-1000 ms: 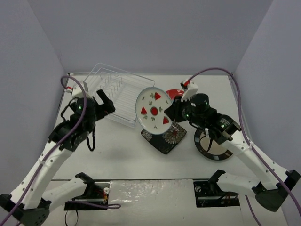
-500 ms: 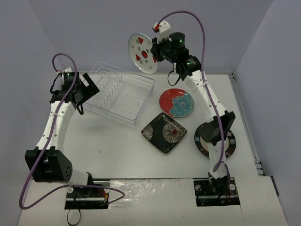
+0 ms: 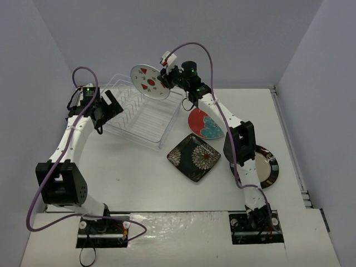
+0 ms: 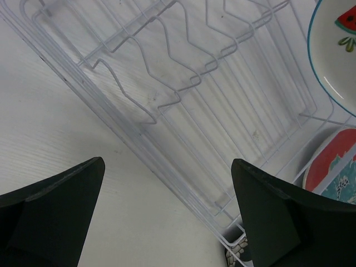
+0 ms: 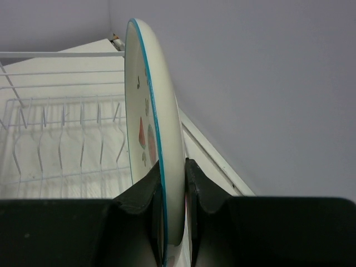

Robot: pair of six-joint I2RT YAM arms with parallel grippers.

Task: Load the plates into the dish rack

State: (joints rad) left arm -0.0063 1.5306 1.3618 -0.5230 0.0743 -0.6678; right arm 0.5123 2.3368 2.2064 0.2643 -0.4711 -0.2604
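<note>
right hand (image 5: 172,186) grips the white plate (image 3: 149,82) by its rim above the rack (image 3: 146,120); lower it on edge, lined up between two prongs. left hand (image 3: 110,104) gapes open.

The white table (image 3: 139,183) bears the dish rack (image 3: 139,119), a red plate (image 3: 204,124), a black square plate (image 3: 194,157) and a dark-rimmed plate (image 3: 268,167).

A robotics lab test cell is shown, not a home kitchen. A white table (image 3: 139,183) is closed in on the left, far and right sides by plain grey-lilac walls (image 3: 222,39). A left arm (image 3: 64,142) and a right arm (image 3: 219,111) are bolted at the table's near edge, and purple cables (image 3: 206,53) are looped above them. A dish rack (image 3: 144,119) and plates (image 3: 194,157) are laid directly on the bare tabletop.
</note>
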